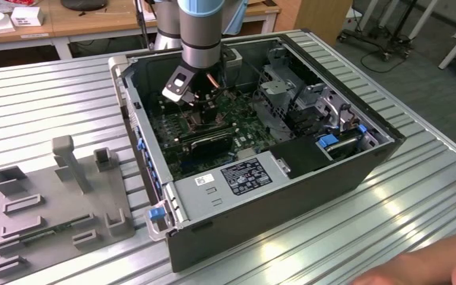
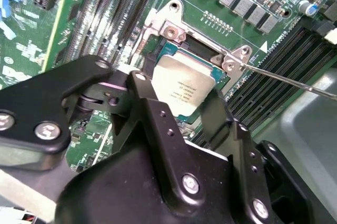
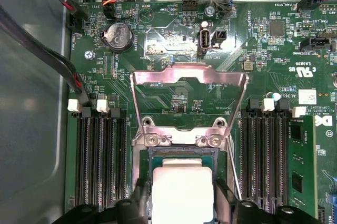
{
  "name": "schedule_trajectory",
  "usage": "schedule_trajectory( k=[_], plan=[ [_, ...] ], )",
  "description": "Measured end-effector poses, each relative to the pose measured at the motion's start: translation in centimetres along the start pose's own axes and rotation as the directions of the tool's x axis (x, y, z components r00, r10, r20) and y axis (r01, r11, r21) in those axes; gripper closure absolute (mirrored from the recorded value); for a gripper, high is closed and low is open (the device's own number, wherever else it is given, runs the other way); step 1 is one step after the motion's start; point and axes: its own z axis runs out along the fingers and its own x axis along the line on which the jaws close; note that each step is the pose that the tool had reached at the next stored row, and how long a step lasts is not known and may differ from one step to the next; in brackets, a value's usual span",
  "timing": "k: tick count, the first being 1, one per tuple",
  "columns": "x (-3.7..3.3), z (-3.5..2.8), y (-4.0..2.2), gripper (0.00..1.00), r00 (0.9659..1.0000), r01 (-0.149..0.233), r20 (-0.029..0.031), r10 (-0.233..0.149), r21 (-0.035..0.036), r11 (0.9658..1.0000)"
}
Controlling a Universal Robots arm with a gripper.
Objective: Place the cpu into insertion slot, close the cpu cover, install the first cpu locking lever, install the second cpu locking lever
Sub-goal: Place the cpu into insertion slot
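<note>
Pinched cpu (image 3: 182,182) by two sides with narrow gripper (image 3: 180,203), to keep it flat | held it right at insertion slot (image 3: 147,154), middle of motherboard (image 3: 253,50), between long black slots (image 3: 97,161) | found cpu cover (image 3: 189,76) tipped up, leaving room for cpu

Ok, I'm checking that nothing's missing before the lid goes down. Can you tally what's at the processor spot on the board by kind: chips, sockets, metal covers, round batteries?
chip: 1
socket: 1
metal cover, swung open: 1
round battery: 0
Total: 3
</note>
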Motion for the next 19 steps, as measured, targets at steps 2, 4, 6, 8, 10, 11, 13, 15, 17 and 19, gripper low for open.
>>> schedule_trajectory(
  k=[2,4,6,8,10,11,13,15,17,19],
  plan=[
    [-0.02,-0.01,0.0,0.37,1.0,0.0,0.0009,0.0,0.0001,1.0],
    [-0.03,-0.04,-0.01,0.3,1.0,0.0,0.0016,0.0,0.0007,1.0],
    [-0.02,0.0,-0.01,0.3,1.0,0.0,0.0016,0.0,0.0006,1.0],
    [0.06,0.06,-0.03,0.3,1.0,-0.001,0.0037,0.001,0.0008,1.0],
    [0.16,0.09,-0.01,0.3,1.0,-0.002,0.0084,0.002,0.0006,1.0],
    [0.18,0.11,-0.01,0.3,1.0,-0.002,0.0094,0.002,0.0005,1.0],
    [0.18,0.13,-0.01,0.3,0.9999,-0.002,0.0099,0.002,0.0007,1.0],
    [0.19,0.16,-0.01,0.3,0.9999,-0.002,0.0098,0.002,0.0006,1.0],
    [0.19,0.16,-0.01,0.3,0.9999,-0.002,0.01,0.002,0.0007,1.0],
    [0.18,0.17,-0.01,0.3,0.9999,-0.002,0.0099,0.002,0.0006,1.0]
  ],
)
